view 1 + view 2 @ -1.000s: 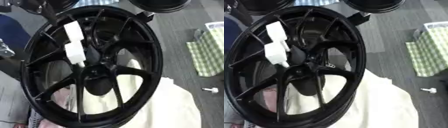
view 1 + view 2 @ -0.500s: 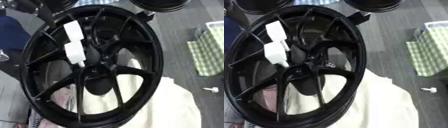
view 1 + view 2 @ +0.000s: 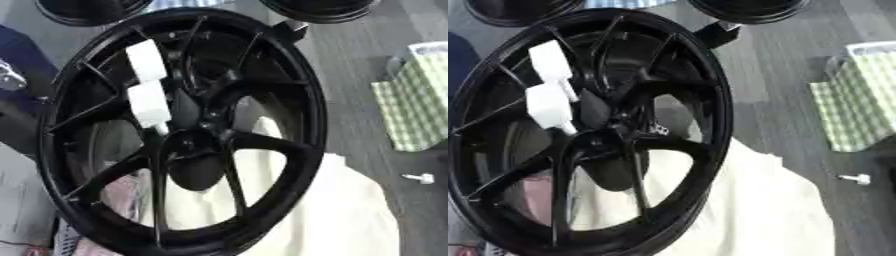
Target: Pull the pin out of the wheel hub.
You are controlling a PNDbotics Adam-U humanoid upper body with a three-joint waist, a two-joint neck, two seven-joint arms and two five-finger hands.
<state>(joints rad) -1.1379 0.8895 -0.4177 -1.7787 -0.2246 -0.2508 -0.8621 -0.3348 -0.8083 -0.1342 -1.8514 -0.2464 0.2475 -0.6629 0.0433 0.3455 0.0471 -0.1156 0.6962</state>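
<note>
- Only part of one of your fingers is showing, so I cannot tell their state.
- The black wheel (image 3: 184, 130) is lying tilted on a cream cloth (image 3: 332, 220).
- Two white blocks (image 3: 147, 87) are sitting on its spokes.
- A small white pin (image 3: 855, 178) is lying on the grey floor (image 3: 780, 100), well apart from the wheel, below a checked bag (image 3: 416, 100).

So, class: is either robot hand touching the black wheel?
No: the black wheel stands with only white blocks on its spokes, and the part of a hand showing at the left edge of the left eye view is clear of it.
</note>
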